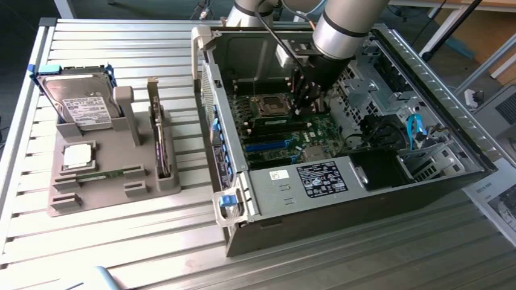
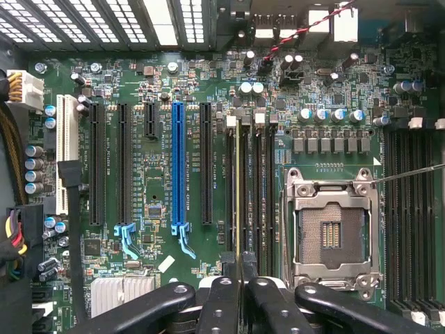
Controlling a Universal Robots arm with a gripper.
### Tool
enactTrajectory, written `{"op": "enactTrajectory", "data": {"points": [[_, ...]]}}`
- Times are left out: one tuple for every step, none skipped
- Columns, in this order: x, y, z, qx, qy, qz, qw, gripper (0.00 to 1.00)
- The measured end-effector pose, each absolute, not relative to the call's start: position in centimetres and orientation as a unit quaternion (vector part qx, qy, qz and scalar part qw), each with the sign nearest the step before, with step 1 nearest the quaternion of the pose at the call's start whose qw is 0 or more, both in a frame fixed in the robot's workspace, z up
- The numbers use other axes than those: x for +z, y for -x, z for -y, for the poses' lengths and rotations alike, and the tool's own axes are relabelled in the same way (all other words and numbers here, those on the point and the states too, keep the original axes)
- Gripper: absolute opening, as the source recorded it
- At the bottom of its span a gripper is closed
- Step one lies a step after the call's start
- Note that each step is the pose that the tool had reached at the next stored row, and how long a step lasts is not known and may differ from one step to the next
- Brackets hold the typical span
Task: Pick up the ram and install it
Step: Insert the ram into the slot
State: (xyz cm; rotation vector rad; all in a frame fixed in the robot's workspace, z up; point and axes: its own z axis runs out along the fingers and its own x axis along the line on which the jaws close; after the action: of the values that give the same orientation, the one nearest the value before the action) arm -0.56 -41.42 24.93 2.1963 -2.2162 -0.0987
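Green ram (image 2: 240,209), seen edge-on, clamped between the fingers (image 2: 221,303), lies in line with the memory slots (image 2: 255,195) beside the processor socket (image 2: 332,233), inside the computer case (image 1: 274,181) at the exterior view's upper centre.

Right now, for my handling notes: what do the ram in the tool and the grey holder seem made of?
The ram: thin yellow-green edge, probably fibreglass circuit board. The grey holder: matte grey, blocky shapes, likely moulded or printed plastic.

The thin green ram (image 2: 240,188) stands edge-on among the memory slots (image 2: 259,195).
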Motion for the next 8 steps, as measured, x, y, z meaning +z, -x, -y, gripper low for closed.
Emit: {"op": "enactTrajectory", "data": {"points": [[24.93, 0.56, 41.42, -0.032, -0.705, 0.708, 0.010, 0.12], [24.93, 0.56, 41.42, -0.032, -0.706, 0.707, 0.010, 0.12], [24.93, 0.56, 41.42, -0.032, -0.709, 0.704, 0.010, 0.12], [24.92, 0.56, 41.42, -0.032, -0.711, 0.703, 0.010, 0.12], [24.93, 0.56, 41.42, -0.031, -0.712, 0.701, 0.010, 0.12], [24.93, 0.56, 41.42, -0.032, -0.713, 0.701, 0.010, 0.12], [24.93, 0.56, 41.42, -0.032, -0.713, 0.701, 0.010, 0.12], [24.93, 0.56, 41.42, -0.032, -0.713, 0.701, 0.010, 0.12]]}}
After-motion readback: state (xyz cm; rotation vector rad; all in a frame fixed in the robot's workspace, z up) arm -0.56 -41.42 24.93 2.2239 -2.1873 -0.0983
